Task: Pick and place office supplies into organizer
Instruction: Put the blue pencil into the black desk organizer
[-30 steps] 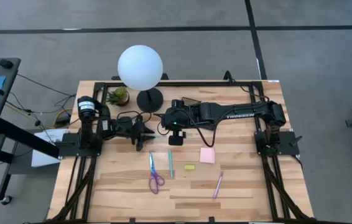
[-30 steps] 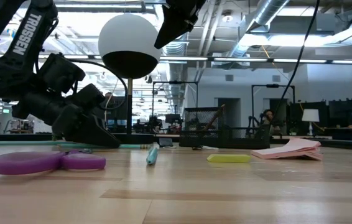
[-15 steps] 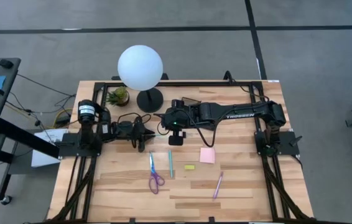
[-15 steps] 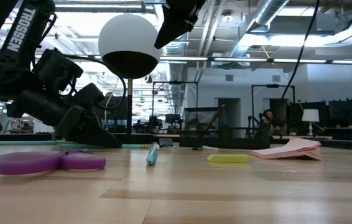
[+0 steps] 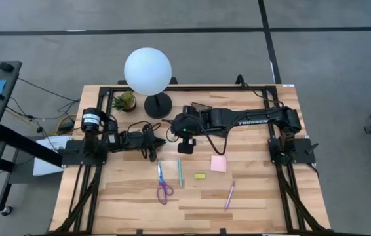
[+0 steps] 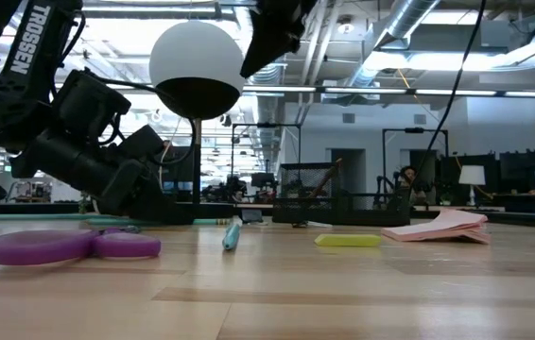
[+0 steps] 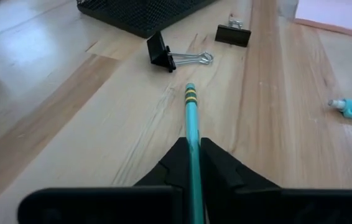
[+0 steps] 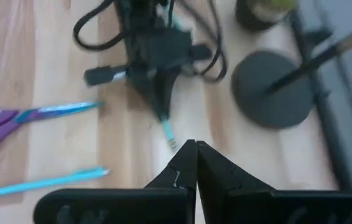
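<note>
My left gripper (image 5: 156, 145) is low over the table left of centre, shut on a thin teal pen (image 7: 191, 115) whose banded end points toward two black clips (image 7: 173, 55) and the black mesh organizer (image 7: 138, 9). My right gripper (image 5: 185, 145) hangs shut and empty above the table (image 8: 194, 149), just right of the left one. Purple-handled scissors (image 5: 163, 185), a second teal pen (image 5: 179, 174), a yellow piece (image 5: 200, 176), a pink sticky pad (image 5: 219, 163) and a pink-purple pen (image 5: 229, 195) lie flat on the near half of the table. My left gripper pinches the teal pen's shaft (image 7: 193, 138) between its two fingers, behind the banded end. The fingers come slanting down from the table's left and lie along the pen, which sticks out forward past them. Whether the pen is off the wood I cannot tell.
A white globe lamp (image 5: 148, 72) on a round black base (image 5: 157, 105) and a small potted plant (image 5: 125, 101) stand at the far left. The right arm (image 5: 238, 119) stretches across the far middle, over the organizer. Bare wood lies along the near edge.
My left gripper has shut on the teal pen and has reached a little toward the table's right. My right gripper has stayed where it was, shut.
</note>
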Available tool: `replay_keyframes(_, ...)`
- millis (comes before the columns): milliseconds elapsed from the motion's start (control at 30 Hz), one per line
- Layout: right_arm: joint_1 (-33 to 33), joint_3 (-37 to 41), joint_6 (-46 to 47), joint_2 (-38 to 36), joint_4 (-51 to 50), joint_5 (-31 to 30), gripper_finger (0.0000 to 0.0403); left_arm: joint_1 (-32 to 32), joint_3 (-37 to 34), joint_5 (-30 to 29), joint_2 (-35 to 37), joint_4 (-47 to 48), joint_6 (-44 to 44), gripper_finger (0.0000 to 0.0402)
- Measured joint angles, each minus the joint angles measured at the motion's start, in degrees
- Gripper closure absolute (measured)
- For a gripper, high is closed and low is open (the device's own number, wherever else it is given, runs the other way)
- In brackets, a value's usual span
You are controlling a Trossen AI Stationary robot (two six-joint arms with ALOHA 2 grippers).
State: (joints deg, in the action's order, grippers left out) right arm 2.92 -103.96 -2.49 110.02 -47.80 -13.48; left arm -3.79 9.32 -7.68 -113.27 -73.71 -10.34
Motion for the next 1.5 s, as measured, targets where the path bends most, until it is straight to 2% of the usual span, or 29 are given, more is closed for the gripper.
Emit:
replay_keyframes(200, 1.89, 3.20, 2.07, 0.00, -1.66, 2.77, 0.0383, -0.02, -0.14, 0.87, -0.21, -1.33, -0.62, 0.0393)
replay_keyframes(333, 3.82, 10.04, 2.54, 0.00, 6.02, 7.93, 0.0342, -0.10, -0.31, 2.62, -0.59, -4.28, -0.72, 0.0393)
replay_keyframes(400, 4.96, 13.81, 2.26, 0.02, 11.32, 5.76, 0.0320, -0.09, -0.31, 3.12, -0.59, -4.43, -0.92, 0.0394)
replay_keyframes(500, 6.23, 17.57, 2.47, 0.04, 18.94, -0.99, 0.0293, -0.09, -0.28, 4.94, -0.57, -4.72, -1.32, 0.0394)
replay_keyframes(667, 6.36, 21.01, 5.01, 0.00, 28.03, -1.37, 0.0265, -0.01, -0.42, 8.24, -0.54, -8.90, -1.21, 0.0394)
replay_keyframes(967, 5.01, 31.01, 7.00, 0.63, 41.80, 0.37, 0.0264, 0.09, -0.20, 11.36, -0.02, -10.00, -1.25, 0.0394)
replay_keyframes(1133, 3.38, 30.82, 5.40, 2.98, 48.30, 6.69, 0.0264, 0.13, 0.41, 13.78, 0.02, -13.51, -1.32, 0.0394)
replay_keyframes(1500, 2.51, 30.95, 0.51, 3.23, 45.01, 6.30, 0.0259, 0.04, 2.98, 15.32, 0.15, -13.14, -2.37, 0.0394)
